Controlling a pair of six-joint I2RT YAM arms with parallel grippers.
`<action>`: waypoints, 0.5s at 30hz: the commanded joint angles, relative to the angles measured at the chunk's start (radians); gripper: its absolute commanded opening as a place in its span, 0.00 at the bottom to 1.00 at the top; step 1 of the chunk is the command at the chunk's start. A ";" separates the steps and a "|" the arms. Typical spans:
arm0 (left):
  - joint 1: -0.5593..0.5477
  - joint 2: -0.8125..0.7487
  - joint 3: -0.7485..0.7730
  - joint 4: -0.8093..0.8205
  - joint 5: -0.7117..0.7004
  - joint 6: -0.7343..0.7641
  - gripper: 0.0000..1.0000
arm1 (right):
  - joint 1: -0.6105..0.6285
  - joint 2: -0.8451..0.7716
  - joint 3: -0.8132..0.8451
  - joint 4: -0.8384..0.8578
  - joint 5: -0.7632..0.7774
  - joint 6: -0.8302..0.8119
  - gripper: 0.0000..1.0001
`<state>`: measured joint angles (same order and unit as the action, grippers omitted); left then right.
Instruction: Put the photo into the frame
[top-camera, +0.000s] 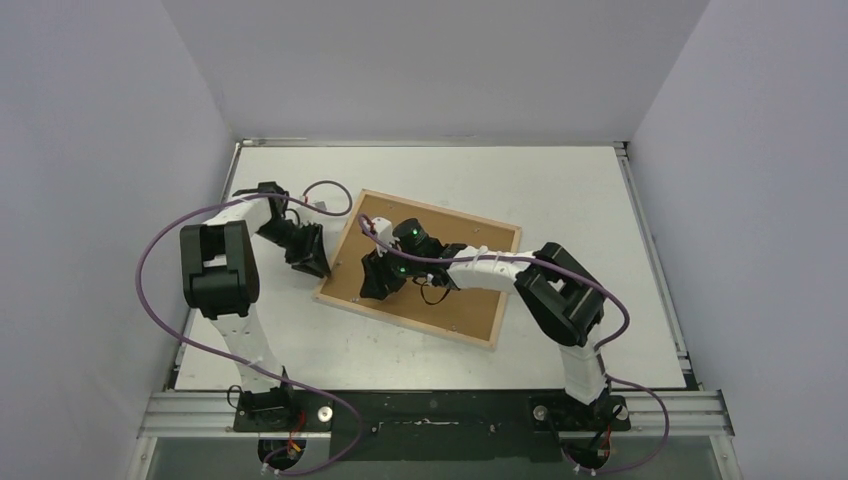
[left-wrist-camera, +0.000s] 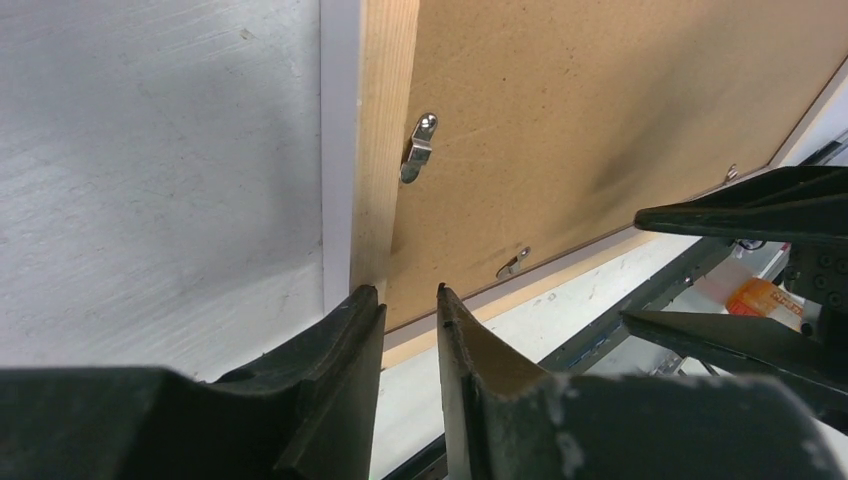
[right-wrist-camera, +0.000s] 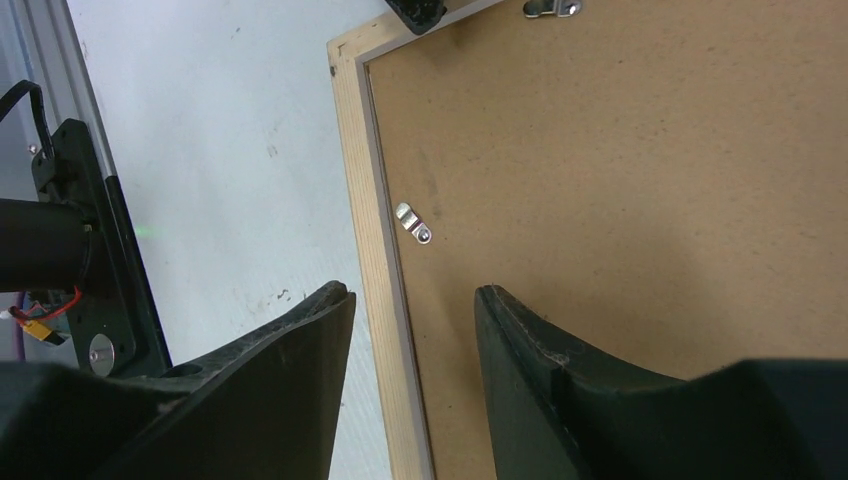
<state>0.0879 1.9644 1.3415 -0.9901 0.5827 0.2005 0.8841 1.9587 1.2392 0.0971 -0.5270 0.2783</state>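
Note:
The frame (top-camera: 420, 325) lies back side up and askew in the middle of the table, with a brown backing panel (top-camera: 470, 300) filling it. The photo is hidden. My left gripper (top-camera: 315, 265) is at the frame's left corner. In the left wrist view its fingers (left-wrist-camera: 365, 320) stand a narrow gap apart with nothing between them, and the wood slat (left-wrist-camera: 385, 150) ends at their tips. My right gripper (top-camera: 378, 285) hovers over the panel's left part. It is open (right-wrist-camera: 412, 305), one finger on each side of the light wood slat (right-wrist-camera: 375, 250) below.
Small metal clips (left-wrist-camera: 420, 148) (right-wrist-camera: 412, 222) sit along the panel's edge. The right arm's black fingers (left-wrist-camera: 750, 210) reach into the left wrist view. White walls close the table (top-camera: 560, 180) on three sides, and a metal rail (top-camera: 430, 410) runs along its near edge.

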 joint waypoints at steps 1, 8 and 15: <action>-0.010 0.016 0.013 0.023 -0.020 0.018 0.24 | 0.000 0.023 0.058 0.069 -0.091 0.055 0.48; -0.013 0.024 0.000 0.032 -0.022 0.016 0.16 | 0.005 0.061 0.048 0.108 -0.094 0.089 0.47; -0.014 0.024 -0.008 0.039 -0.015 0.012 0.13 | 0.026 0.135 0.106 0.107 -0.084 0.088 0.46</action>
<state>0.0799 1.9755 1.3399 -0.9859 0.5762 0.1989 0.8917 2.0632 1.2865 0.1444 -0.5987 0.3626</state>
